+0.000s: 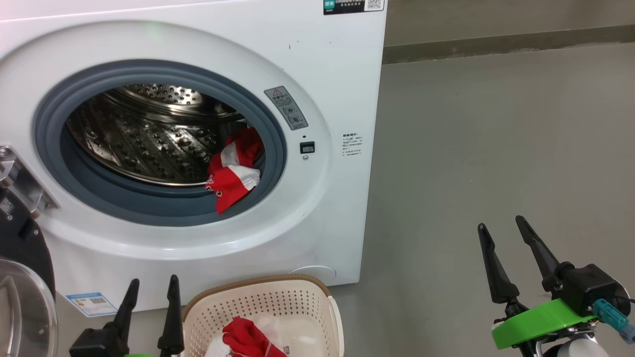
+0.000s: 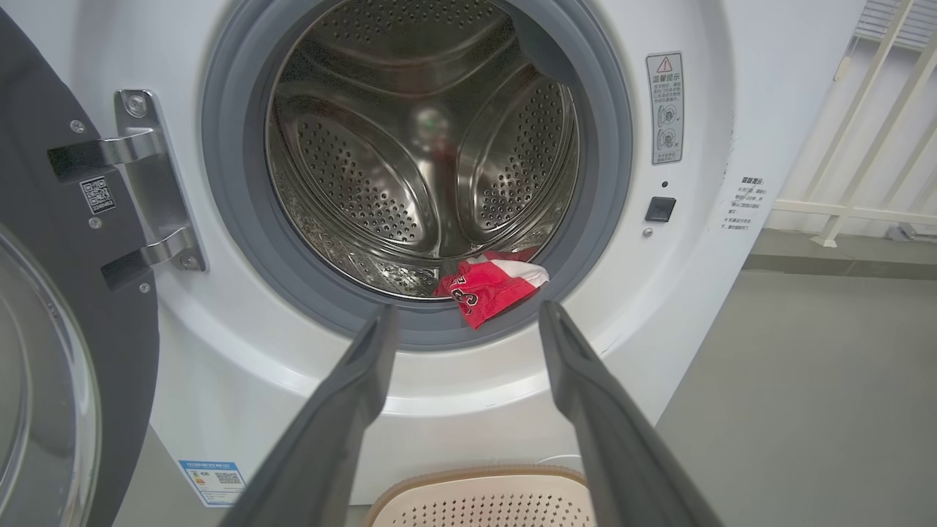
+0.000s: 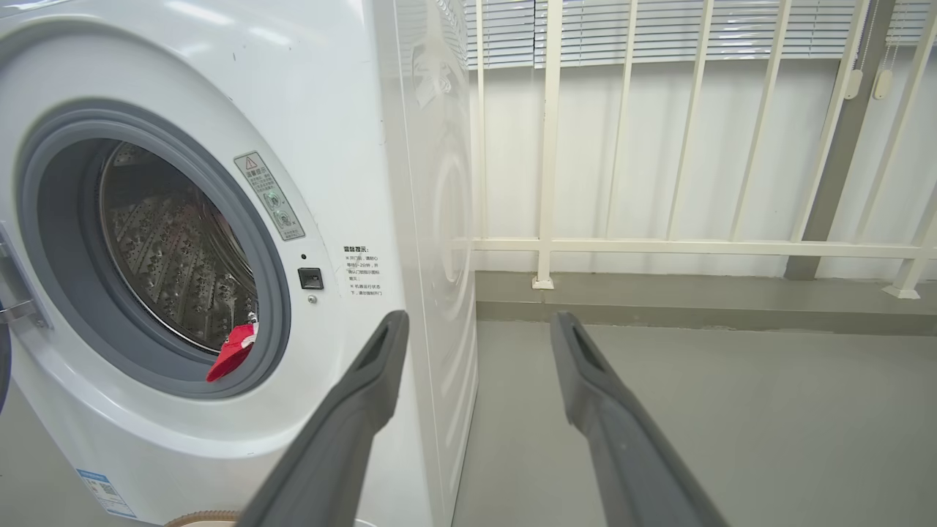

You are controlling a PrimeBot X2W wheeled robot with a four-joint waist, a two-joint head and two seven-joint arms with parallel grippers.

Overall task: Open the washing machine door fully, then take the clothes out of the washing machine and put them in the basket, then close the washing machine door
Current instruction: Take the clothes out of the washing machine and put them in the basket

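Your left pincer [image 1: 154, 280] is sitting released, fingers spread, gripping nothing, just left of the basket [image 1: 268, 302]. In its wrist view it's lining up on the red-and-white garment [image 2: 490, 287], which is lying at the lower right lip of the drum [image 2: 410, 168] and draping onto the grey rubber ring [image 2: 234, 241]. Your right pincer [image 1: 500, 223] is hanging released and empty too, well off to the right over bare floor [image 1: 496, 124], likely keeping out of the left arm's path. The washing machine door [image 1: 22, 248] is standing swung wide at the left, so you're getting a clear reach in. The basket is sitting on the floor close to the washing machine [image 1: 322, 74] front, below the opening, making for a short drop. One red piece [image 1: 248, 339] is lying inside it. I'm reading this as mid-unload: you're going for the garment at the lip next, then closing the door.
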